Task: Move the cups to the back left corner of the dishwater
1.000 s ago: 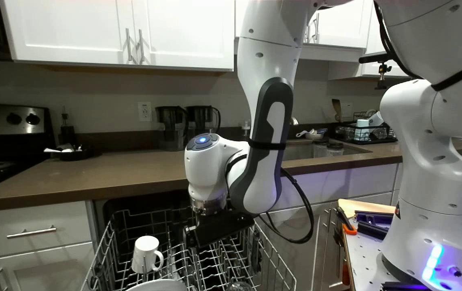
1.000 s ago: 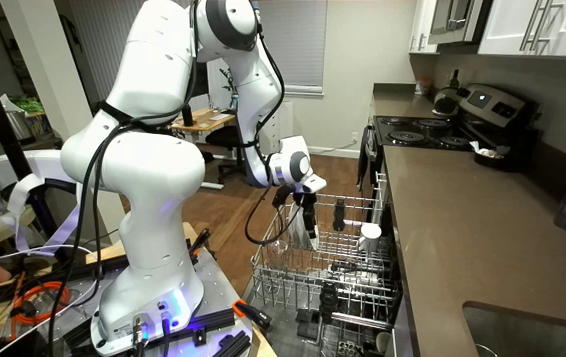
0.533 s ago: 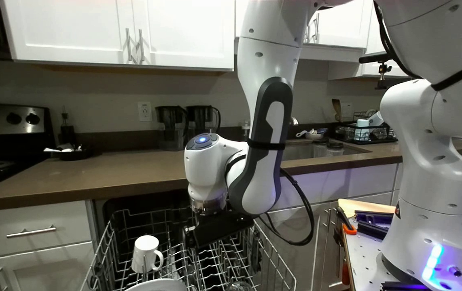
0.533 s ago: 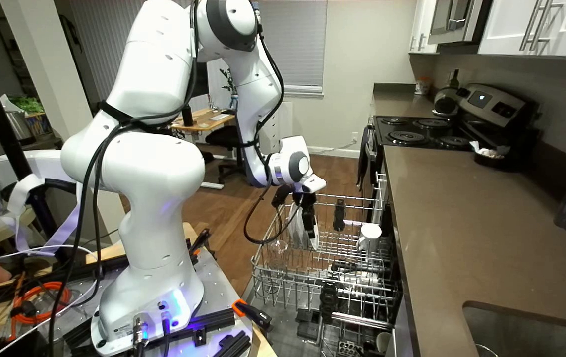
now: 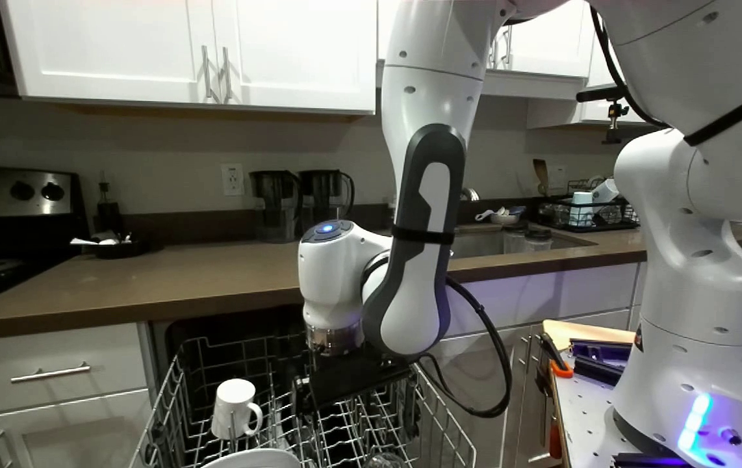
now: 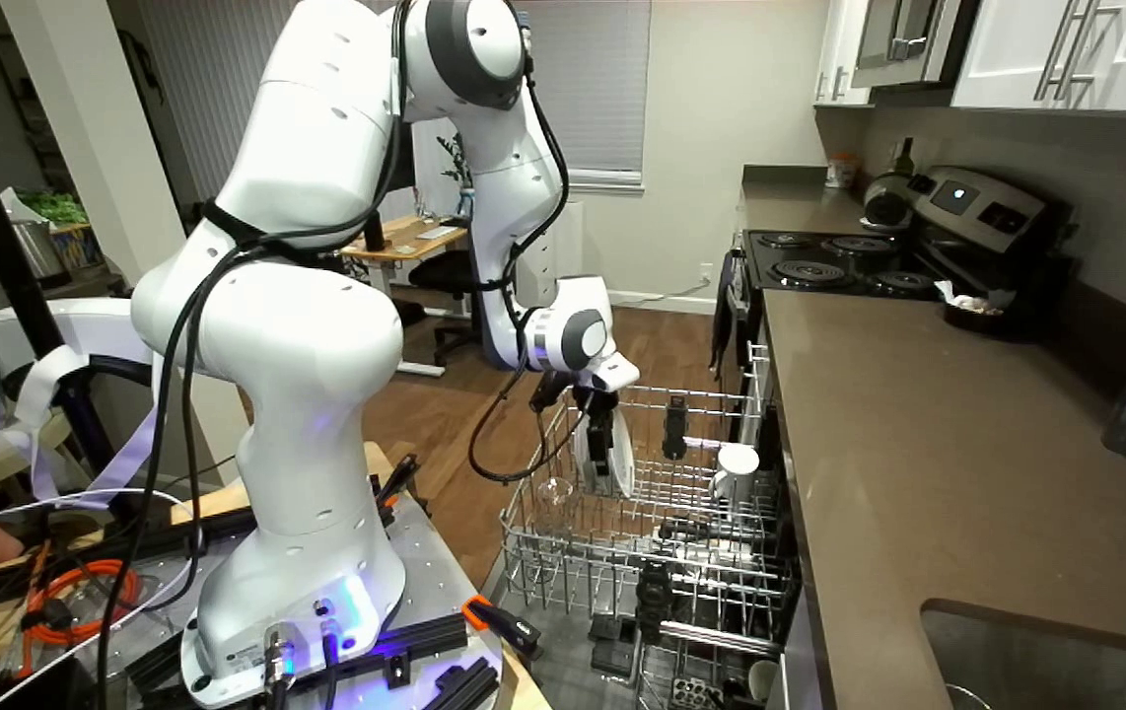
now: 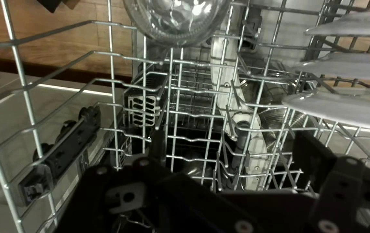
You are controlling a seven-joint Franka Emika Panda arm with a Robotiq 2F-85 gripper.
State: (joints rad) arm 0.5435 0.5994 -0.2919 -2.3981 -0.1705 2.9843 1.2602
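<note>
In the wrist view the gripper (image 7: 232, 145) is seen with its fingers (image 7: 311, 158) standing well apart, and wires and tines of the rack (image 7: 111, 68) are framed between them. In both exterior views it is held over the rack. The white mug (image 5: 231, 406) is set in the half of the rack nearer the stove (image 6: 834, 258), apart from the gripper; it appears to be turned upside down. Between the two, upright tines are raised from the rack's floor. White plates (image 7: 343, 105) are stood on edge in the end of the rack away from the counter (image 5: 215, 279), close beside the gripper; whether they are touched by it cannot be told. A clear glass (image 7: 178, 19) is placed in the same end, on the rack's side away from the stove. Below the rack, a pale spray arm (image 7: 219, 61), a slotted holder (image 7: 143, 118) and a round metal piece (image 7: 271, 126) are partly screened by its wires. Beside the rack, on the side away from the stove, a loop of black cable (image 5: 509, 380) is hung from the arm (image 5: 420, 273), whose base (image 5: 670, 383) is mounted on a white bench (image 5: 582, 422); a black-and-orange clamp (image 6: 509, 626) is laid at the bench's edge. Behind the rack, two pitchers (image 5: 273, 208) are stood on the counter. Farther along from the rack, the sink (image 5: 475, 244) is seen, then a dish drainer (image 5: 605, 227) in which a pale blue cup (image 5: 582, 207) is held. Past the rack's stove side, a small dark dish (image 5: 121, 249) is set.
</note>
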